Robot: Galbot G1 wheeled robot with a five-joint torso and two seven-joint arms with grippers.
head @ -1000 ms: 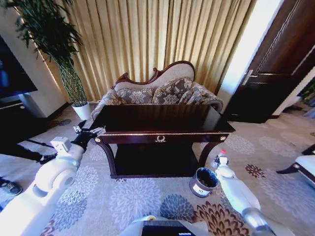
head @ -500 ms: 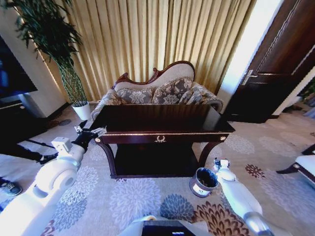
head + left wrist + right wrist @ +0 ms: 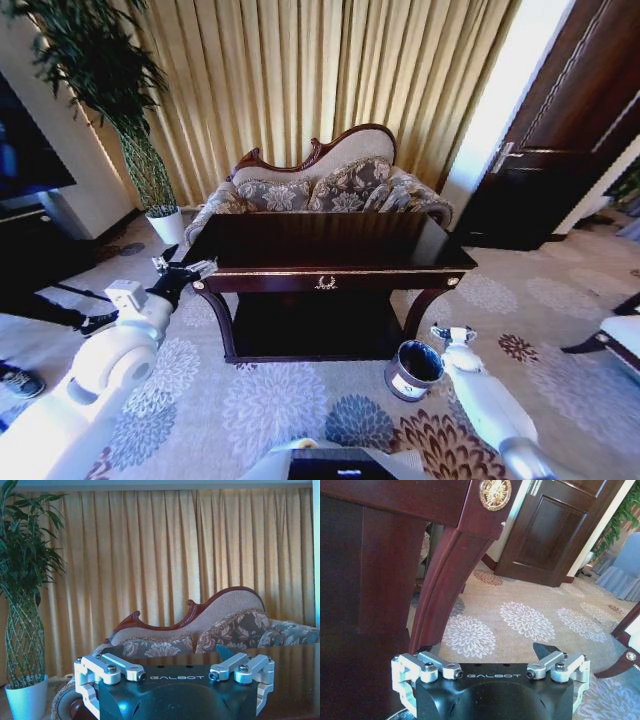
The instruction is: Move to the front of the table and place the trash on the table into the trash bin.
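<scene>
Trash: none visible on table; top looks bare from head view. Left gripper at table's left front corner, fingers spread, empty. Bin on carpet by right front leg. Right gripper just above bin's right side, fingers spread, empty. Risk: lowering the right arm could knock the bin over.

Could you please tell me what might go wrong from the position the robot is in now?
1. The left gripper hangs open right by the left front corner of the table. Driving or turning could knock it against the glossy edge.
2. The right gripper sits low and open beside the trash bin, close to the table's curved front leg. A sideways swing might tip the bin or strike the leg.
</scene>
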